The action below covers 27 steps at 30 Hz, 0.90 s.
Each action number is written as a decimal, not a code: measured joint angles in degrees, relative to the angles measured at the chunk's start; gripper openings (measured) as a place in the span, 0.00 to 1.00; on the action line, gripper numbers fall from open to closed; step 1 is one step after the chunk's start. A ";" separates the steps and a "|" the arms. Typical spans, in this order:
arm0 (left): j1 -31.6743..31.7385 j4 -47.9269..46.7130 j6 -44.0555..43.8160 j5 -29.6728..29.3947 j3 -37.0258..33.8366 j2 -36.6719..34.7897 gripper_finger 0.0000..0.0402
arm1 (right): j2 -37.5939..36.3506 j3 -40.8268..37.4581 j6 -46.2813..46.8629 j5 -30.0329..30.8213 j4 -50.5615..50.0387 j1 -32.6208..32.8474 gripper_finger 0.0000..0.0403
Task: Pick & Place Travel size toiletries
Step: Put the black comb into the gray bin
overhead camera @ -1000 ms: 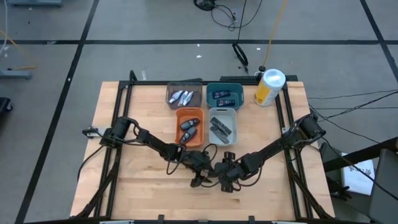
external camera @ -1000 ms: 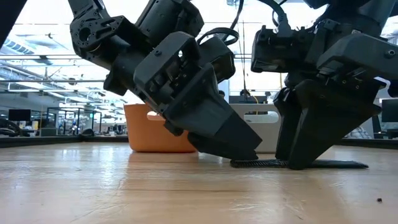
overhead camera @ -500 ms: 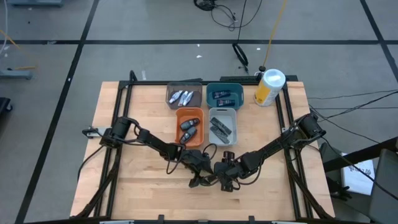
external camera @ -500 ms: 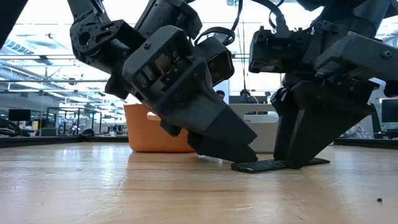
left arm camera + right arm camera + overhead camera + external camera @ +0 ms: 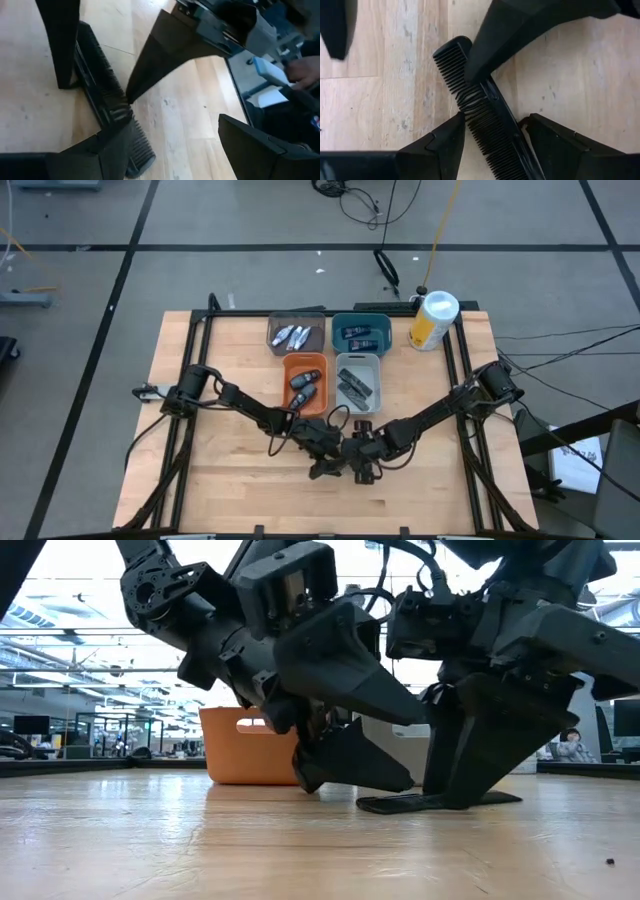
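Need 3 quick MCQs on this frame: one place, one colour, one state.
1. Where is the black comb?
A. in the teal bin
B. flat on the table
C. on top of the canister

2. Which colour is the bin that holds the dark grey ovals?
A. orange
B. red
C. purple

3. How is the right hand?
A. shut on a tube
B. out of view
C. open astride the comb

Key:
1 B: the black comb lies on the bare wood of the table.
2 A: the dark grey ovals sit in the orange bin.
3 C: the right hand has a finger on each side of the comb, with the left hand close by.
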 joint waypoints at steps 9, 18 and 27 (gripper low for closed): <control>1.06 -4.48 -2.09 -5.01 -0.04 -1.20 0.70 | 0.04 0.00 -2.02 -0.99 0.18 -0.39 0.52; -1.15 -16.18 3.36 -19.71 -0.26 -6.91 0.70 | 0.02 0.02 -2.37 -1.23 1.12 -0.63 0.52; -1.11 -16.64 3.93 -21.21 -0.21 -6.95 0.70 | -0.02 0.07 -2.44 -1.36 1.71 -0.74 0.50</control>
